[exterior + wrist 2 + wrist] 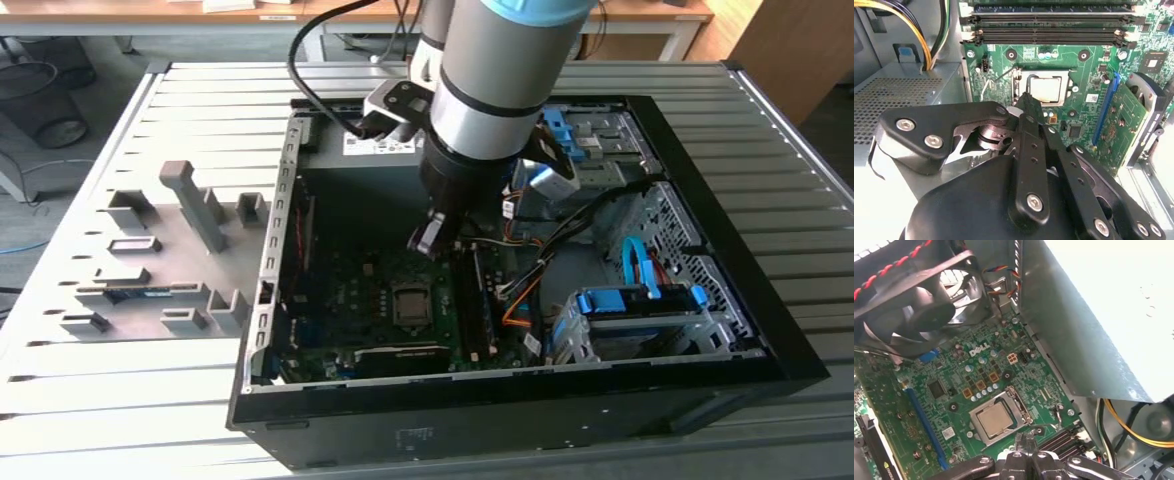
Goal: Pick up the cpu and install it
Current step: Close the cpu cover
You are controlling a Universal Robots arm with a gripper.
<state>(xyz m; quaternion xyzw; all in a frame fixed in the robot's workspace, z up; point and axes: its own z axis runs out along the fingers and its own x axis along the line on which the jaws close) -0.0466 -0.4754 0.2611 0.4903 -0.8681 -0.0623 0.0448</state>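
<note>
An open black computer case (pixel 747 330) lies on a slatted table (pixel 174 420). Inside it, 1 robot arm (pixel 487 100) reaches down over the green motherboard (pixel 919 405). The gripper (pixel 1026 102) hovers just beside the socket (pixel 1000 417), fingers pressed together, empty. The cpu (pixel 993 420) sits seated in the socket.

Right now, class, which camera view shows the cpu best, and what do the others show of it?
The first wrist view: the cpu lies whole and unobstructed in its socket. In the second wrist view the gripper crowds the cpu's near edge. The exterior view shows it as a small pale square.
</note>
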